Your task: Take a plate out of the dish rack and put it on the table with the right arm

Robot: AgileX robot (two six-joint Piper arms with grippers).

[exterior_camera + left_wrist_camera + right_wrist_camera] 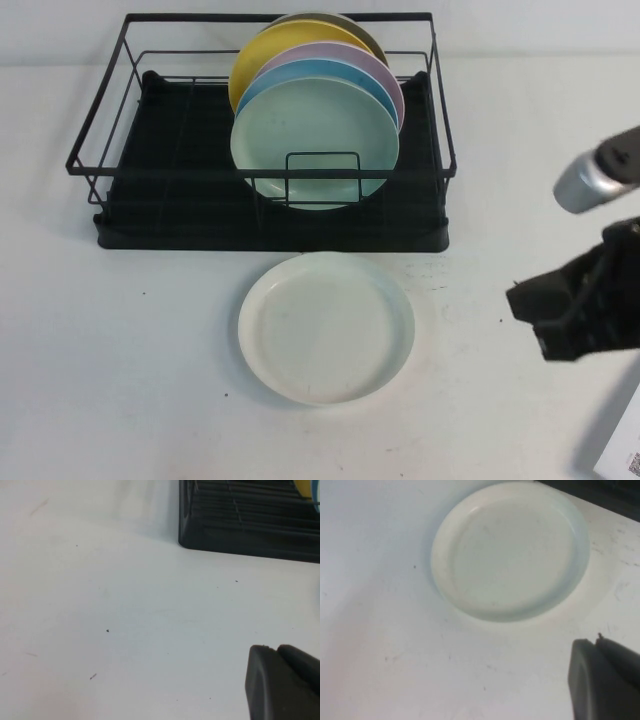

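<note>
The white plate (pixel 326 327) lies flat on the table (pixel 130 380) just in front of the dish rack (pixel 265 225); it also shows in the right wrist view (pixel 512 547). The rack holds a mint-green plate (pixel 316 140) in front, then light blue, lilac and yellow plates behind it. My right gripper (pixel 545 320) is at the right side of the table, apart from the white plate, its fingers pressed together and empty (pixel 597 642). My left gripper (pixel 272 650) is out of the high view; it hangs shut over bare table near the rack's corner (pixel 240 535).
A white card or paper (pixel 625 440) lies at the table's front right corner. The right arm's silver part (pixel 590 180) sits above the gripper at the right edge.
</note>
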